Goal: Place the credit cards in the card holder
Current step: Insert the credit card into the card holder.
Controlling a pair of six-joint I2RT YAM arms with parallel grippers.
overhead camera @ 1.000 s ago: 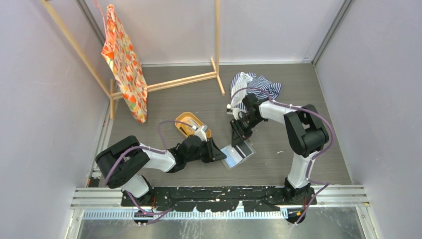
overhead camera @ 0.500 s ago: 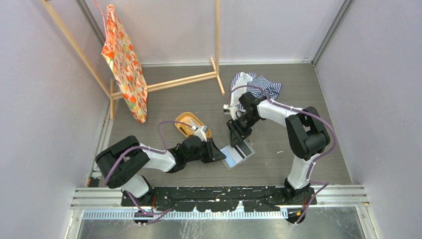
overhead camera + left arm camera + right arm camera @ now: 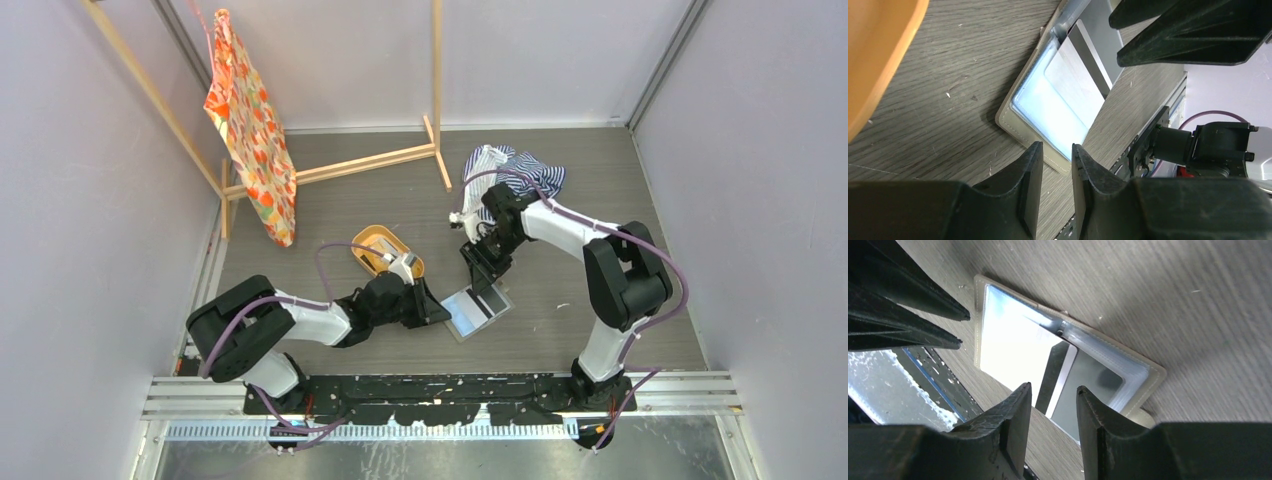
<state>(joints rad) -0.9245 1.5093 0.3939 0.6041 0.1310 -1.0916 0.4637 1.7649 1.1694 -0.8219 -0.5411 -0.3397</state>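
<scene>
The card holder (image 3: 476, 311) lies open on the table (image 3: 600, 250) between both grippers. One credit card (image 3: 1075, 85) appears partly seated in its pocket. Left gripper (image 3: 1053, 180) and right gripper (image 3: 1053, 405) are narrowly parted, empty. Further cards: none visible

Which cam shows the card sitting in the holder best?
Right wrist: the card, dark stripe visible, sits close-up in the open card holder. Left wrist shows its white face and dark stripe, off-centre. Top external: clearly visible, but small.

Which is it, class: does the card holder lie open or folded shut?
Open. The card holder lies spread flat on the table, pale inside facing up, a card showing on it.
</scene>
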